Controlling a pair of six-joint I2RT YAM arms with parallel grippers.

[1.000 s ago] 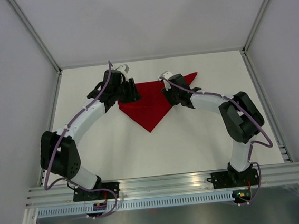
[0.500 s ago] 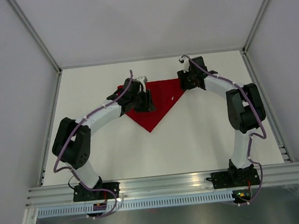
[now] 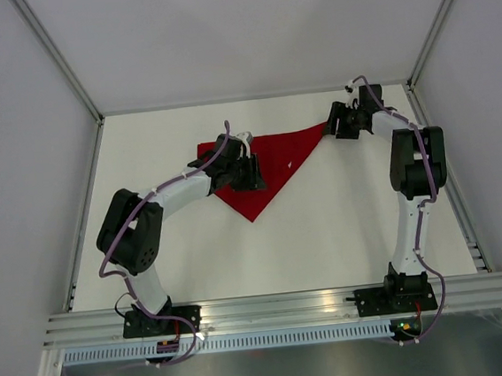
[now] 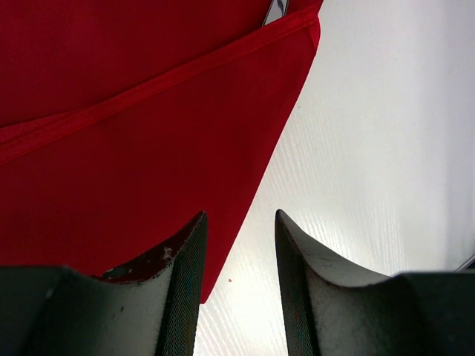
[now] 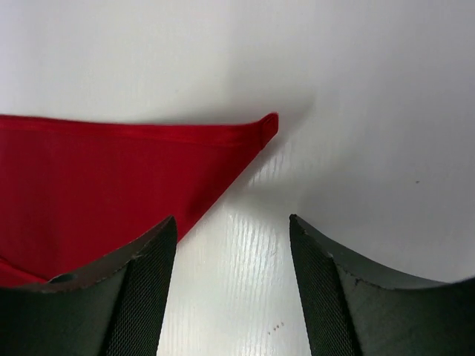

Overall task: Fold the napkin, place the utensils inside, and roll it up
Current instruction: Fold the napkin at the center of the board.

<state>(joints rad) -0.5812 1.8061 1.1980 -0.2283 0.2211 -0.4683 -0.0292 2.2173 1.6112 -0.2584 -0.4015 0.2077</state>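
Under the napkin and reaching well past it on every side lies the white table, smooth and faintly glossy, with a fine grain in the wrist views. The napkin itself is thin, plain bright red cloth, lying flat as a triangle: its long edge runs along the far side and its point aims at the near edge. A narrow stitched hem runs along its borders, and a second hemmed layer lies over the first.

The left gripper hangs over the napkin's left half. In its wrist view the dark, ribbed fingers stand a little apart with nothing between them; one overlaps the red cloth, the other is over bare table just beside the cloth's slanting edge.

The right gripper sits just beyond the napkin's far right corner. Its textured black fingers are spread wider, also gripping nothing, with the small folded corner tip ahead of them.

A pale sliver peeks from under the upper layer, too small to identify.
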